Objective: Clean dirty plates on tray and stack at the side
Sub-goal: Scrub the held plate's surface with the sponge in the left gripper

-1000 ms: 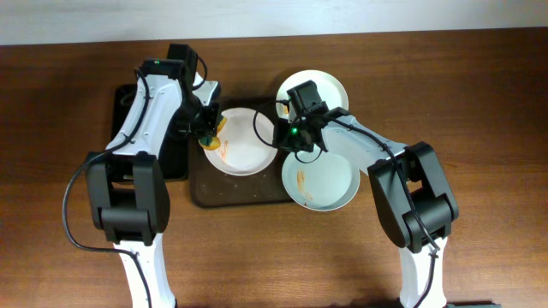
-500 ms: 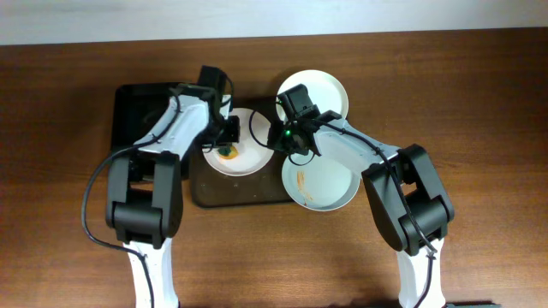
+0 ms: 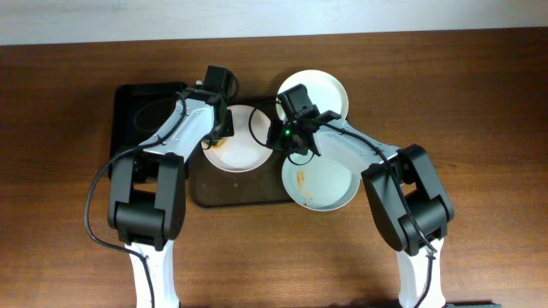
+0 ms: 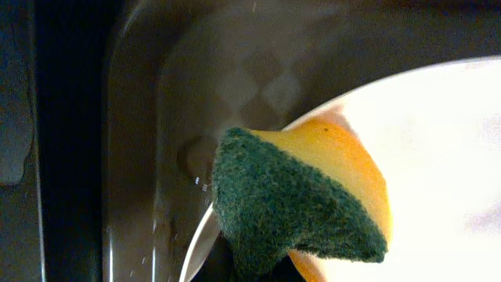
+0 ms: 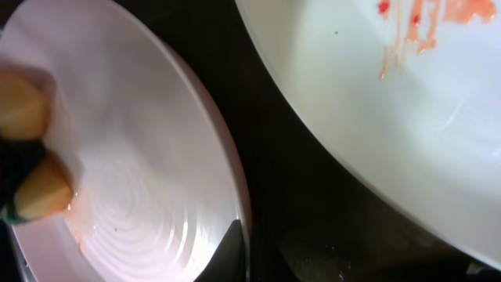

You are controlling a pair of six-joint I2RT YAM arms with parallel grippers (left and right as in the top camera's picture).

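Observation:
A white plate [image 3: 244, 147] lies on the dark brown tray [image 3: 235, 195]. My left gripper [image 3: 220, 128] is shut on a yellow and green sponge [image 4: 297, 204] pressed at the plate's upper left rim [image 4: 438, 149]. My right gripper [image 3: 287, 137] is shut on the same plate's right rim [image 5: 133, 196], one dark finger [image 5: 233, 251] lying over the edge. A pale blue-grey plate [image 3: 321, 180] with orange smears [image 5: 411, 23] lies at the tray's right end. A second white plate [image 3: 325, 90] sits behind the right gripper.
A smaller black tray [image 3: 141, 107] lies at the left, touching the brown tray, with the left arm reaching over it. Bare wooden table [image 3: 479, 103] surrounds the trays. The tray floor [image 4: 156, 117] beside the plate looks wet.
The left gripper has carried the sponge from the plate's left, across its middle, up to the upper left rim. The orange smear on that plate has faded to faint traces. The right gripper has stayed put.

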